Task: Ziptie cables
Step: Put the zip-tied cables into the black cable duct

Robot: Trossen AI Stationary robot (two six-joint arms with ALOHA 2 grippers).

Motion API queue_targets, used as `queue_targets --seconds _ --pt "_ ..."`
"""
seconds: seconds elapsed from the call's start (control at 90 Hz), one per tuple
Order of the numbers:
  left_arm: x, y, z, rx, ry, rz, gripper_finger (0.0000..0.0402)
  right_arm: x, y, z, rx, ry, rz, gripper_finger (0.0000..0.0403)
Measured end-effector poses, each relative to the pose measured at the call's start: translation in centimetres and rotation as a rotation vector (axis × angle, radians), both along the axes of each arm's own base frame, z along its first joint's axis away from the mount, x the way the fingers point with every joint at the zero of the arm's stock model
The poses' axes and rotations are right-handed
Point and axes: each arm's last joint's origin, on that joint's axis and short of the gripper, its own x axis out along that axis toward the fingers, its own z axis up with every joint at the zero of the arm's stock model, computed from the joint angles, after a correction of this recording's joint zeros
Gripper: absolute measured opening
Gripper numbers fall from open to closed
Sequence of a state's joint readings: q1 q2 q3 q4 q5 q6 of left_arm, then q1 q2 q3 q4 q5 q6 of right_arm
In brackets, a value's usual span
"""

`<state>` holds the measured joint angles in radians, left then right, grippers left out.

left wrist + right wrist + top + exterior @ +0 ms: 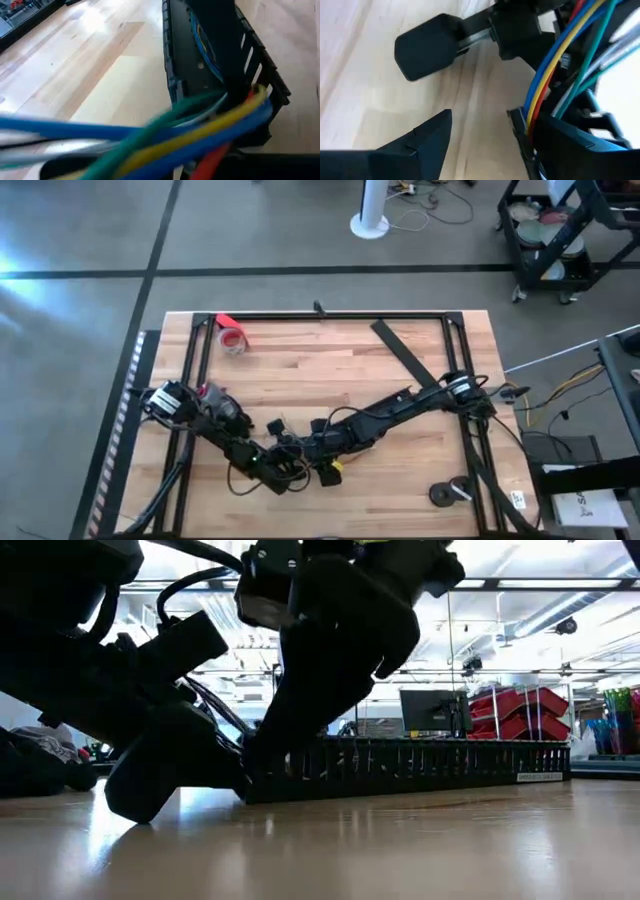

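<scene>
The cables (165,137), a coloured bundle at the worktop's (330,375) front middle, run into a slotted black duct (260,75), seemingly steadied for tying; whether either end effector is clamped, I cannot tell.

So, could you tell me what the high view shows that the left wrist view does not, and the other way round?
Only the high view shows both arms meeting at the table's near edge, the left gripper, the right gripper and a red tape roll. Only the left wrist view shows the cables up close, blue, green, yellow and red, running into a slotted black cable duct. Both show the wooden tabletop.
</scene>
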<state>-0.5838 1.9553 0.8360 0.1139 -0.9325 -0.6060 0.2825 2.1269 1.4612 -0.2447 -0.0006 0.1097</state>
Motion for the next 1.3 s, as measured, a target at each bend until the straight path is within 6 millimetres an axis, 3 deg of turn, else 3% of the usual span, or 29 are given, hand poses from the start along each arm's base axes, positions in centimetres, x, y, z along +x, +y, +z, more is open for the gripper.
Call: queue_targets --seconds 0.289,0.644,0.8,0.989,1.044,1.144,1.3 --pt "-0.5 0.1 0.9 -0.008 0.042 -0.026 0.0037 -0.2 -0.1 -0.7 -0.026 0.012 0.022 0.0301" --pt "-1.7 0.1 4.3 -0.157 0.135 -0.129 0.0142 -1.0 -0.5 -2.1 -0.038 0.01 0.016 0.0314" --pt "-3.4 0.6 6.5 -0.339 0.239 -0.13 0.0169 -1.0 -0.6 -2.2 -0.043 0.0 0.009 0.0314" --pt "-7.5 0.7 10.6 -0.475 0.331 -0.004 0.0161 -0.9 -0.6 -2.1 -0.046 -0.021 0.02 0.0314" --pt "-8.6 0.4 11.8 -0.454 0.257 0.029 0.0153 -0.8 -0.6 -2.1 -0.045 -0.027 0.02 0.0314" --pt "-9.7 -0.8 13.6 -0.374 -0.032 0.017 0.0137 -0.7 -0.6 -1.8 -0.041 -0.045 0.02 0.0314" --pt "-9.3 -2.5 13.6 -0.28 -0.279 -0.003 0.0116 -0.5 -0.5 -1.2 -0.049 -0.068 0.042 0.0314"
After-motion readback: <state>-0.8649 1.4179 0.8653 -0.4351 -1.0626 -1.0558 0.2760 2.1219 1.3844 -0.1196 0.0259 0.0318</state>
